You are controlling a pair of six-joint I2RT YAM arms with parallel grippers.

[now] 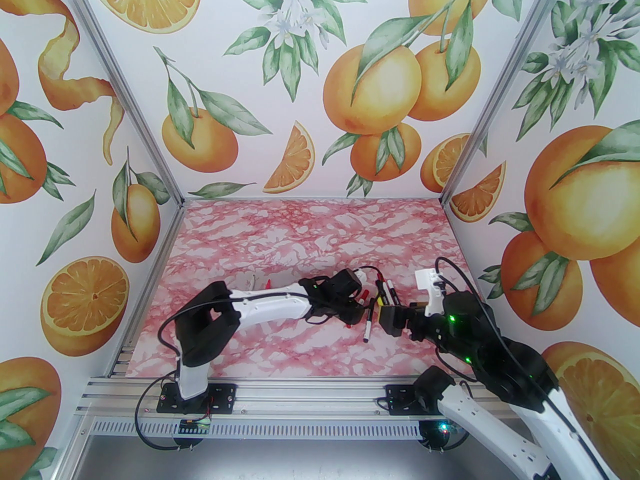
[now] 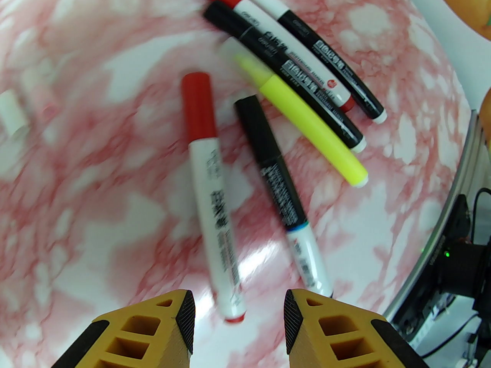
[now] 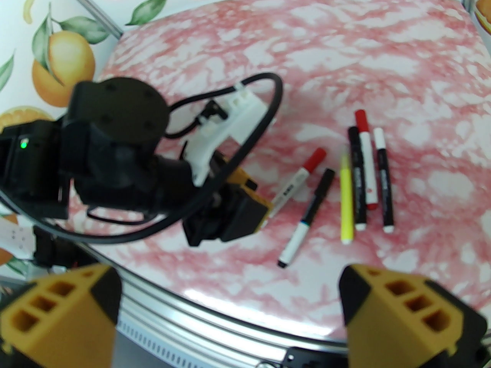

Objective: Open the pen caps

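Several pens lie together on the pink marbled table (image 2: 115, 224). A white pen (image 2: 213, 213) with a red pen cap (image 2: 197, 105) points at my left gripper (image 2: 239, 312), its tail end lying just past the open fingertips, untouched. Next to it lies a white pen with a black cap (image 2: 255, 128). Beyond are a yellow pen (image 2: 307, 125) and three capped pens (image 2: 307, 59) side by side. A loose white cap (image 2: 13, 115) lies blurred at the far left. My right gripper (image 3: 230, 301) hangs wide open and empty, short of the pens (image 3: 347, 201).
The left arm's wrist and cable (image 3: 126, 159) sit low over the table just left of the pens. The two grippers (image 1: 352, 313) (image 1: 389, 319) face each other across the pen cluster (image 1: 382, 293). Small loose items (image 1: 260, 283) lie behind the left forearm. The metal table edge (image 3: 215, 320) runs below.
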